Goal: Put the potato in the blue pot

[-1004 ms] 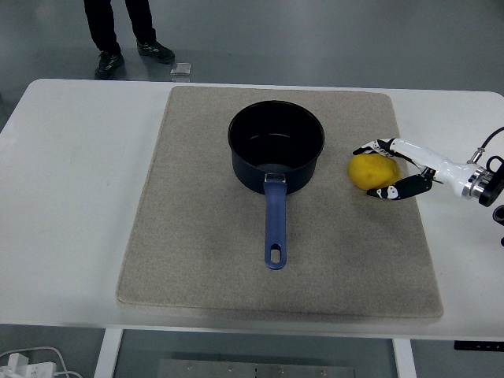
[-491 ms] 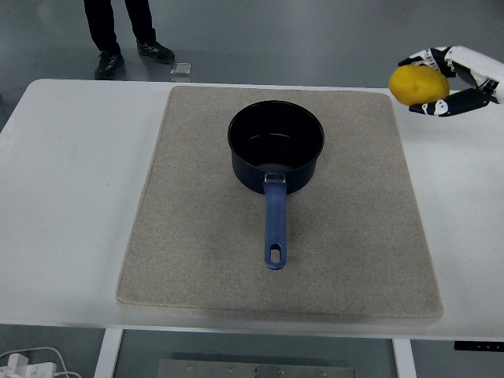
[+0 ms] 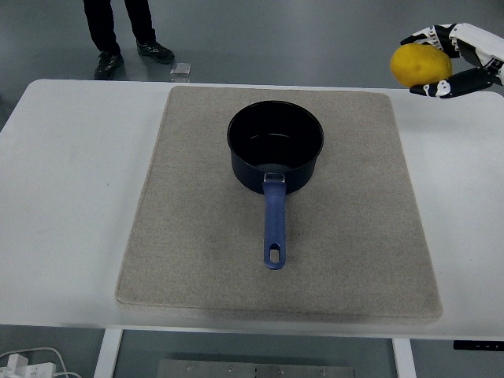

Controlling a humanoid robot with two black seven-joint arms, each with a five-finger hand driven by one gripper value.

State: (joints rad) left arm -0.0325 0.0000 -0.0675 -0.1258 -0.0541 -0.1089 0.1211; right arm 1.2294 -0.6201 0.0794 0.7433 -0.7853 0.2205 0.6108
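Fingers (image 3: 431, 35) of the right hand (image 3: 465, 59) are curled around the round yellow potato (image 3: 421, 64), with fingers on its far side and the thumb on its near side, so the potato is gripped from the sides and carried clear of the worktop. You cannot see the left hand.

Work through the scene from the near edge outward:

1. Note the white worktop (image 3: 71, 197). Its near edge runs along the bottom of the view, and white cables (image 3: 31, 364) show below it at the lower left.
2. Note the beige rectangular fabric mat (image 3: 189, 244) lying flat on the worktop. It probably serves to keep the cookware from sliding.
3. Locate the dark blue metal pot (image 3: 276, 146) upright on the far half of the mat. Its long blue handle (image 3: 273, 224) points toward you, so the open mouth is unobstructed from above and from the right. The pot appears empty.
4. Locate the potato at the upper right, held high, beyond the mat's far right corner and well apart from the pot. The height should let it pass over the rim.
5. Beyond the far edge, observe a person's legs and shoes (image 3: 126, 35) on the grey floor (image 3: 276, 39), with a small pale object (image 3: 180, 71) just beside the worktop's edge.

Judge the task as mid-transfer: the lift is done, the carry and release remain. Expect the next move to bring the hand left and toward you until the potato is above the pot's mouth, then down before the grip opens. Releasing from height risks a bounce out.
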